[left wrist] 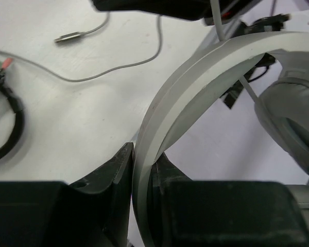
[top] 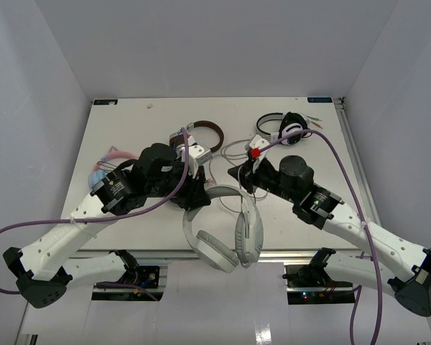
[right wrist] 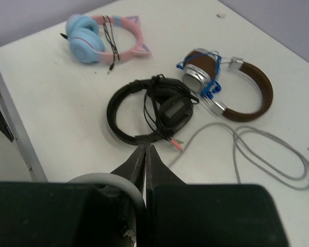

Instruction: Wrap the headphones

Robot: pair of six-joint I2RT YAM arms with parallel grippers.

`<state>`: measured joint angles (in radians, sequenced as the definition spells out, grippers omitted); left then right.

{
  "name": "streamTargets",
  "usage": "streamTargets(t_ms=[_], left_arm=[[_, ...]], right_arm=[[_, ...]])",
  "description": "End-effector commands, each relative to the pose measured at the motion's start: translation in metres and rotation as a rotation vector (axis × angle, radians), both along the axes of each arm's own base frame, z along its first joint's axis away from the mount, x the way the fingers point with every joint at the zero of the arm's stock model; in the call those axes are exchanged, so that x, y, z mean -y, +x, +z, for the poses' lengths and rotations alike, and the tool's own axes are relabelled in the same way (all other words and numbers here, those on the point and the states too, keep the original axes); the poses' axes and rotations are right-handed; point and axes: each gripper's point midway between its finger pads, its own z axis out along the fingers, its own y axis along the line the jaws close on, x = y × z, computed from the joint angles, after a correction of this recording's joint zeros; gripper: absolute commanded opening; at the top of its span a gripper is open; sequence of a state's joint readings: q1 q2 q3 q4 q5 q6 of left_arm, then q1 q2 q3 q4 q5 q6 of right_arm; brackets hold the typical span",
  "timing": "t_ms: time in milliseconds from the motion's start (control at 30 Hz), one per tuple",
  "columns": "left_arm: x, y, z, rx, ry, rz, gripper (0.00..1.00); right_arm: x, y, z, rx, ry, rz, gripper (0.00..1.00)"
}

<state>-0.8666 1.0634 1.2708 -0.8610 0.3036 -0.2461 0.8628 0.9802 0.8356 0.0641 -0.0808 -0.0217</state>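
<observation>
While the flat white table (top: 140, 122) carries several pairs, the large white over-ear headphones (top: 208, 248) with grey padded cups are held up in the air over the middle of its near edge, between the two arms. The left gripper (top: 195, 195) is clamped on their wide white band, one finger on each face. The right gripper (right wrist: 146, 152) has its fingers pressed together; I cannot tell whether anything is pinched there. Farther back lie a black pair (right wrist: 123, 136), a brown-and-silver pair (right wrist: 232, 85) and a pink-and-blue cat-eared pair (right wrist: 92, 38). A thin grey cable (right wrist: 268, 154) loops loosely beside the brown pair.
</observation>
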Motion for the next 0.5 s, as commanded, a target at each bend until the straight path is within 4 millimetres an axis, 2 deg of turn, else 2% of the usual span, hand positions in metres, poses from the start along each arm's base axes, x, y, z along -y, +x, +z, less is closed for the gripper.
streamTargets(t_ms=[0, 100, 233, 467], left_arm=[[-0.019, 0.017, 0.004, 0.065, 0.104, 0.098, 0.00], [-0.028, 0.029, -0.004, 0.080, 0.168, 0.168, 0.00], [-0.055, 0.057, -0.021, 0.137, 0.320, 0.342, 0.00], [-0.075, 0.077, -0.047, 0.157, 0.485, 0.461, 0.00]], right_arm=[[0.024, 0.018, 0.005, -0.026, -0.102, -0.147, 0.08], [0.028, 0.018, 0.005, -0.058, -0.126, -0.169, 0.08], [0.029, 0.015, 0.009, -0.085, -0.131, -0.167, 0.08], [0.016, 0.001, 0.016, -0.105, -0.116, -0.058, 0.08]])
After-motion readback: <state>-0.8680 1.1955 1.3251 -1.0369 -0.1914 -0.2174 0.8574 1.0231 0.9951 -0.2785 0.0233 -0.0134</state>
